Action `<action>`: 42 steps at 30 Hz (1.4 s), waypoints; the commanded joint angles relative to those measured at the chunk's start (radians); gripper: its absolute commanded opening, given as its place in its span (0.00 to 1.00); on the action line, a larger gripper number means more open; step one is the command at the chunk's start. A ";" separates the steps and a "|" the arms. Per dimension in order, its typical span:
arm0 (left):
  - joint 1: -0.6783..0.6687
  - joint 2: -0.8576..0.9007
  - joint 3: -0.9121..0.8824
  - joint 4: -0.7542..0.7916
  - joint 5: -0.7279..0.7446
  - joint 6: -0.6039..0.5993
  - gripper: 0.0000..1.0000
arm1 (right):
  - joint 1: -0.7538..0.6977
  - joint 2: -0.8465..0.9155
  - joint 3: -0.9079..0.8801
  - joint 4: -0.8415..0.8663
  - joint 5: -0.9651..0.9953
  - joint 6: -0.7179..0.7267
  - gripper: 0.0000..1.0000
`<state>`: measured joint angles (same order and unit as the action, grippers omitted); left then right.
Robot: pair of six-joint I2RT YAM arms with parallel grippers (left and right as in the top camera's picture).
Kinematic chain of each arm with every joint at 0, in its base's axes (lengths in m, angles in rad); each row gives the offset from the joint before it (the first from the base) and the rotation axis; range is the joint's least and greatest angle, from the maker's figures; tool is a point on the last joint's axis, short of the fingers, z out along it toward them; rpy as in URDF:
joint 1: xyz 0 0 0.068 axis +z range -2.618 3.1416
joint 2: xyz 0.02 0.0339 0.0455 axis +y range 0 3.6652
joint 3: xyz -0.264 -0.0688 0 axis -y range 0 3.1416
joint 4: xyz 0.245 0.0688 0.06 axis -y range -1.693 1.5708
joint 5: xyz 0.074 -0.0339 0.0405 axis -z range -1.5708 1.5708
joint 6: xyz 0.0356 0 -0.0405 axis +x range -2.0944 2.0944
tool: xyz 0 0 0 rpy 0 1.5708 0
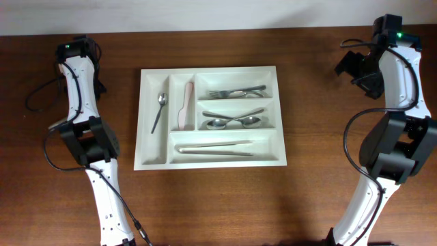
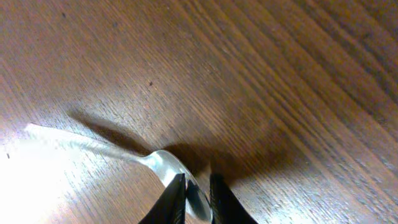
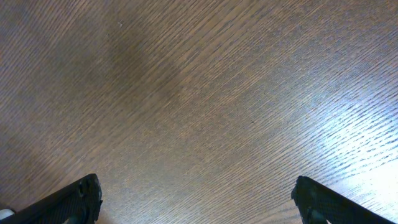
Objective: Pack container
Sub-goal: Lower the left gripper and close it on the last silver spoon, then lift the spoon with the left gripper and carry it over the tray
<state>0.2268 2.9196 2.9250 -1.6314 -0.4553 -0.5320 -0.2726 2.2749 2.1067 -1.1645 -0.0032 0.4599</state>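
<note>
The container (image 1: pixel 145 117) is a white compartment tray in the middle of the table. It holds a small spoon (image 1: pixel 160 109), a pink-handled knife (image 1: pixel 186 108), forks (image 1: pixel 237 91), two spoons (image 1: pixel 234 121) and chopsticks (image 1: pixel 215 148). In the left wrist view a metal spoon (image 2: pixel 163 163) lies on the wood, its handle running out to the left. My left gripper (image 2: pixel 198 190) is shut on its bowl, one finger on each side. In the overhead view this spoon is partly hidden under the left arm (image 1: pixel 75 55). My right gripper (image 3: pixel 198 199) stands wide open over bare wood, far right of the tray.
The left arm rises along the table's left side, the right arm (image 1: pixel 389 75) along its right side. Black cables (image 1: pixel 41 96) loop beside the left arm. The table's far edge runs just behind both wrists.
</note>
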 commanded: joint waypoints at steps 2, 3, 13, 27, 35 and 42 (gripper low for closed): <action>0.005 0.027 0.001 -0.004 -0.024 0.010 0.01 | -0.003 -0.011 0.019 0.003 -0.005 -0.007 0.99; 0.005 0.027 0.001 -0.004 -0.024 0.010 0.02 | -0.004 -0.011 0.019 0.003 -0.005 -0.007 0.99; -0.005 0.026 0.020 -0.057 -0.021 0.025 0.02 | -0.004 -0.011 0.019 0.003 -0.005 -0.007 0.99; -0.133 -0.173 0.032 0.027 -0.021 0.205 0.02 | -0.003 -0.011 0.019 0.003 -0.005 -0.007 0.99; -0.244 -0.293 0.032 0.070 -0.020 0.328 0.02 | -0.003 -0.011 0.019 0.003 -0.005 -0.007 0.99; -0.356 -0.347 0.032 0.067 0.096 0.682 0.02 | -0.004 -0.011 0.019 0.003 -0.005 -0.007 0.99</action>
<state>-0.0921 2.6087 2.9417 -1.5585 -0.4377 -0.0692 -0.2726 2.2749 2.1067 -1.1645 -0.0032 0.4599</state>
